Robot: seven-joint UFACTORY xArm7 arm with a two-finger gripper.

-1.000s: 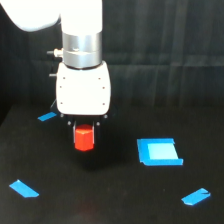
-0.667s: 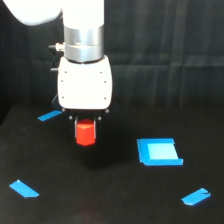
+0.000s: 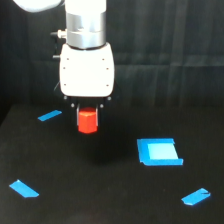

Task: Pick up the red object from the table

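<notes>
Red object (image 3: 87,121) held aloft by the pincer (image 3: 88,116).
It seems clamped, raised above the bench (image 3: 100,195); blue square mark (image 3: 158,151) lies at four o'clock.

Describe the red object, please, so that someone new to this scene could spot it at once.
Find the big white arm head in the upper middle of the exterior view; the gripper hangs below it. The red object sits between its fingers, above the table. It is the only red, blocky thing; the other pieces are flat and blue.

The red object (image 3: 87,121) hangs in the hand (image 3: 88,117) above the table (image 3: 100,200).
</notes>
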